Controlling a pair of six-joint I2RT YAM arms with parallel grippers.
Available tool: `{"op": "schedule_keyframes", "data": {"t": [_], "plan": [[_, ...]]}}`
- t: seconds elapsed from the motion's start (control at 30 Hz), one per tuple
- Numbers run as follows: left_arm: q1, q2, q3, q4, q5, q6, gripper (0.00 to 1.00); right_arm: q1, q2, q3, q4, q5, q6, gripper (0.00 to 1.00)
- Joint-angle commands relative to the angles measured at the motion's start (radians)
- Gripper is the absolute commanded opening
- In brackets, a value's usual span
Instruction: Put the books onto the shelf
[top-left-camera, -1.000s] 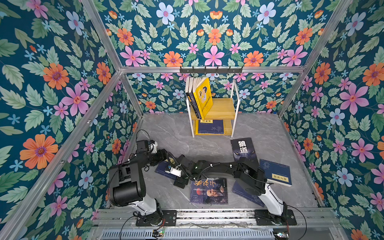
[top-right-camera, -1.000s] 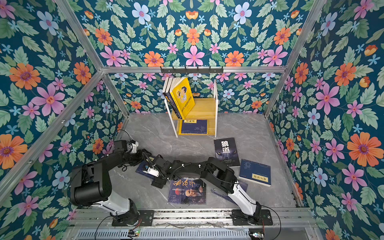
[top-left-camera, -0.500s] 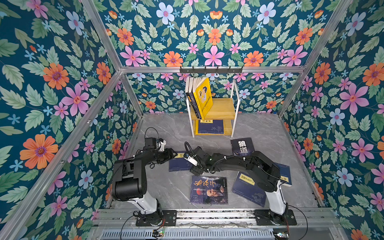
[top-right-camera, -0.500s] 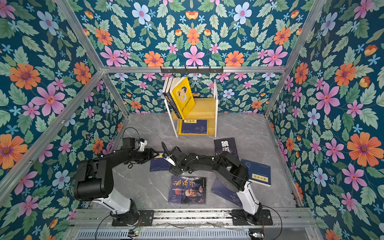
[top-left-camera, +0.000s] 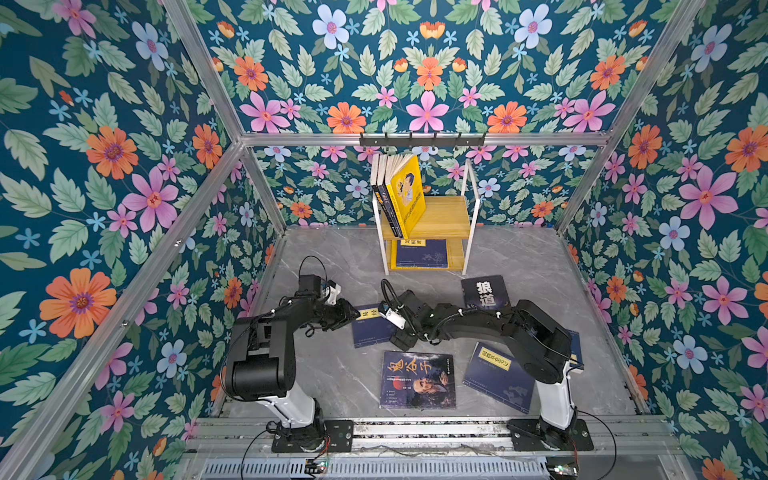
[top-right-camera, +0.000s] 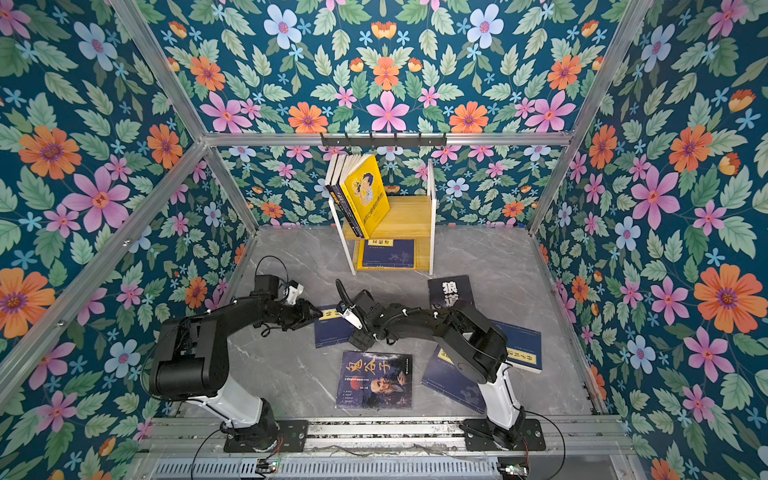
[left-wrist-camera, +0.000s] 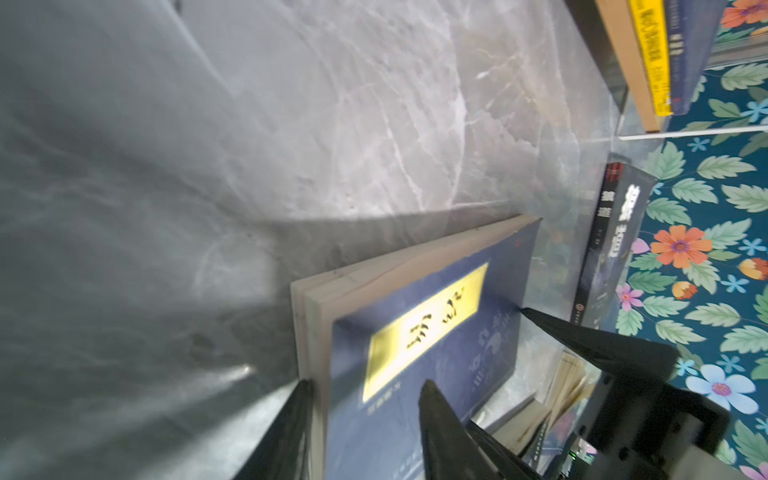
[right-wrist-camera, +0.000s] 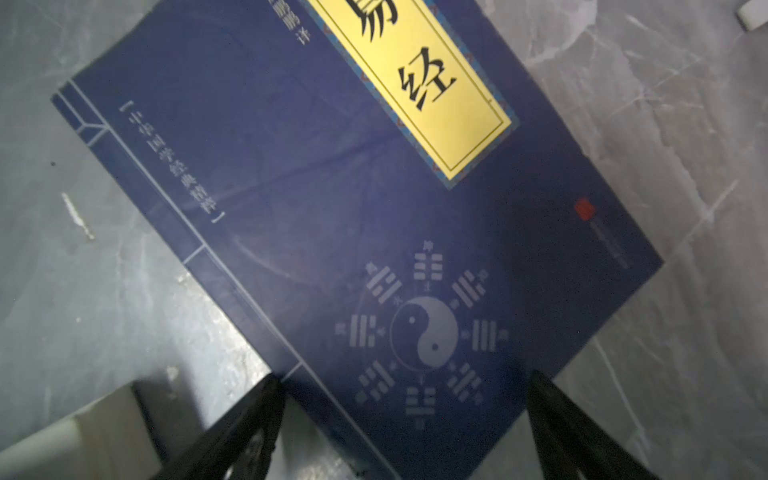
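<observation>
As the navy book (top-left-camera: 371, 332) lies on the floor (top-left-camera: 340, 257), nearer than the shelf (top-left-camera: 441, 216), its long side is laid left to right. Its left end is straddled by the half-shut left gripper (top-left-camera: 350, 316), hold not clear; the right gripper (top-left-camera: 397, 331) is held wide over its right end.

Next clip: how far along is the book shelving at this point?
Done: on the shelf, leaning books up top, a flat navy book below. In hand: left gripper straddles the edge of the yin-yang navy book; right gripper open over it. Left: that one, wolf book, old-man book, front navy book, far-right navy book, all on the floor.
</observation>
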Motion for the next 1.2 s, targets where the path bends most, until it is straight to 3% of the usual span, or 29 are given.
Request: {"op": "schedule_keyframes", "data": {"t": [0.0, 0.3, 0.53, 0.93, 1.17], "plan": [[-0.008, -0.005, 0.005, -0.018, 0.044, -0.013, 0.35, -0.010, 0.003, -0.007, 0.007, -0.011, 0.005, 0.89], [-0.023, 0.007, 0.019, -0.011, 0.088, -0.020, 0.27, -0.026, 0.010, -0.026, 0.022, -0.040, -0.004, 0.89], [-0.028, 0.000, 0.026, -0.017, 0.100, -0.021, 0.00, -0.031, -0.009, -0.043, 0.021, -0.058, -0.011, 0.89], [-0.028, -0.019, 0.056, -0.034, 0.168, -0.080, 0.00, -0.019, -0.117, -0.146, 0.201, 0.005, -0.138, 0.91], [-0.029, -0.007, 0.080, -0.058, 0.183, -0.092, 0.00, 0.026, -0.059, -0.161, 0.318, 0.162, -0.295, 0.92]]}}
